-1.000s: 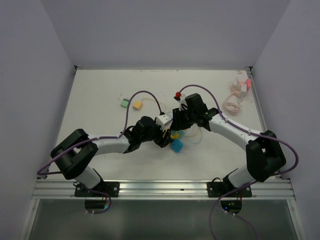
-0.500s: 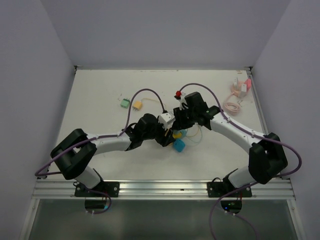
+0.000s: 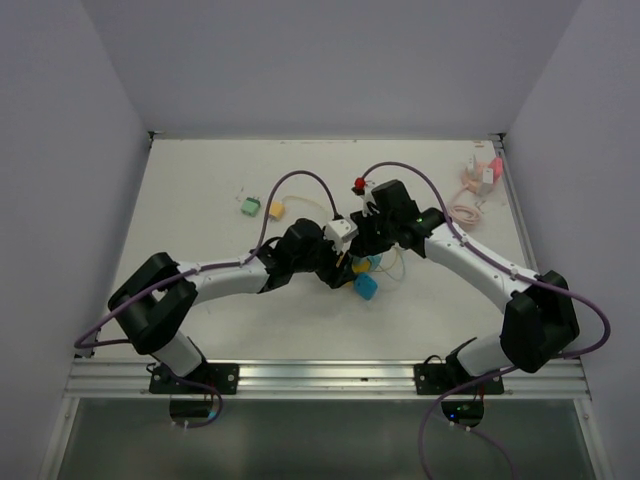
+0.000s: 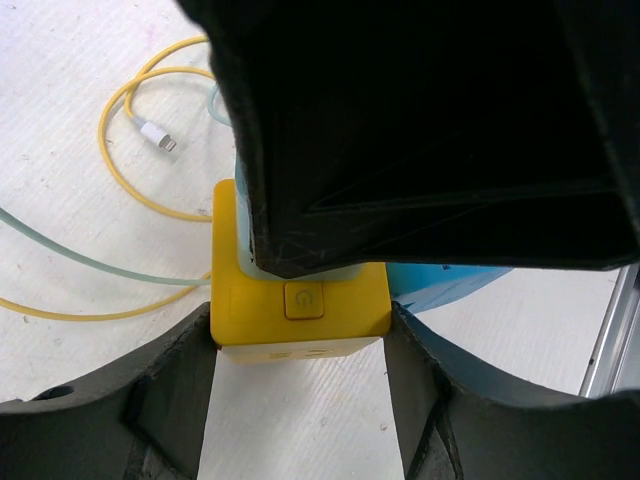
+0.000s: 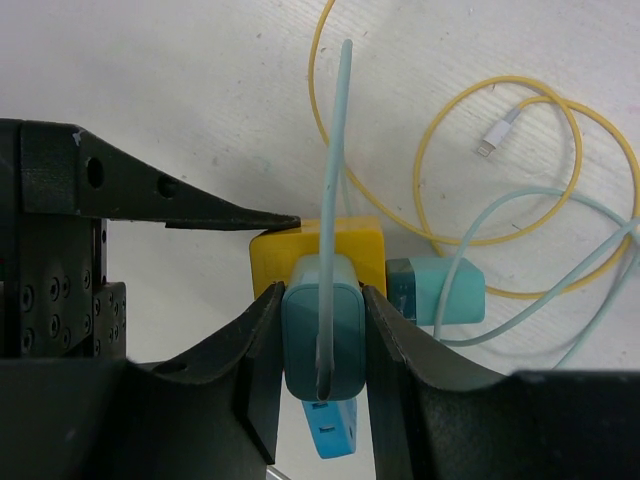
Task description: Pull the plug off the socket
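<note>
**Bimanual grasp, extraction stage.** The right end effector (image 5: 322,295) is closed narrowly on the teal rounded plastic plug (image 5: 320,350), one finger on each flank. This looks set up for a straight pull along the pins. The plug sits seated in the yellow cube-shaped plastic socket (image 4: 250,290), near the middle of the white worktop (image 3: 200,180).

The left end effector (image 4: 300,335) stands at medium width, clamped on the socket's two opposite sides, apparently to anchor it against that pull.

From where I stand, the socket carries three inserts:
- the gripped plug;
- a second teal plug (image 5: 440,292) on its side face;
- a brighter blue block (image 5: 330,428), though I cannot tell whether this one is actually plugged in.

Two loose cables lie beside the socket. One is the yellow cable with a white connector tip (image 5: 497,135). The other is a pale teal cable (image 5: 338,150), which runs out of the gripped plug.
</note>
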Controlling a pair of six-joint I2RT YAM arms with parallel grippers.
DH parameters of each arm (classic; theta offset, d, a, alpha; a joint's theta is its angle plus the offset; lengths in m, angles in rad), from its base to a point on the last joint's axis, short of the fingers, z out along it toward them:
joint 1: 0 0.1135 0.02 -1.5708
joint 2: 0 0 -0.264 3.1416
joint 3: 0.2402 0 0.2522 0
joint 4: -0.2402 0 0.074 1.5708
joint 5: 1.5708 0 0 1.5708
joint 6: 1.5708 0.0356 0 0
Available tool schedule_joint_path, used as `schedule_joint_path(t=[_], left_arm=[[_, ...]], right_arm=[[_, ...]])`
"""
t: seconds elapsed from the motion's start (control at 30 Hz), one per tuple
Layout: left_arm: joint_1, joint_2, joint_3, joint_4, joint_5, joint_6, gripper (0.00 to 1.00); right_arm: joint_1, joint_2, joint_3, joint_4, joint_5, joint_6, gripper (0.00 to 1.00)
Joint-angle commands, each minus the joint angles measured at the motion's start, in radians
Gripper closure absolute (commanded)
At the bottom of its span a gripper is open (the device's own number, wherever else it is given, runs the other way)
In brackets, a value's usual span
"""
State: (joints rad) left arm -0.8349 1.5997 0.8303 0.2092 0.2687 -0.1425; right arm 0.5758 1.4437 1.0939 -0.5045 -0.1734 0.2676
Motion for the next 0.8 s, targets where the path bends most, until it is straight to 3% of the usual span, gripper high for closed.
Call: schedule_joint_path(t=[0.0,0.77], left_arm=[[-0.009,0.066,-0.008,-0.252,-0.006,-0.012,1.00],[-0.007,0.011,0.036,-0.278,-0.037,-0.065,1.00]], right_arm=[[-0.001,-0.072,0.121,0.138,-0.029,0.027,1.00],[-0.045,-0.103,-0.003,0.187,-0.058,0.045,1.00]])
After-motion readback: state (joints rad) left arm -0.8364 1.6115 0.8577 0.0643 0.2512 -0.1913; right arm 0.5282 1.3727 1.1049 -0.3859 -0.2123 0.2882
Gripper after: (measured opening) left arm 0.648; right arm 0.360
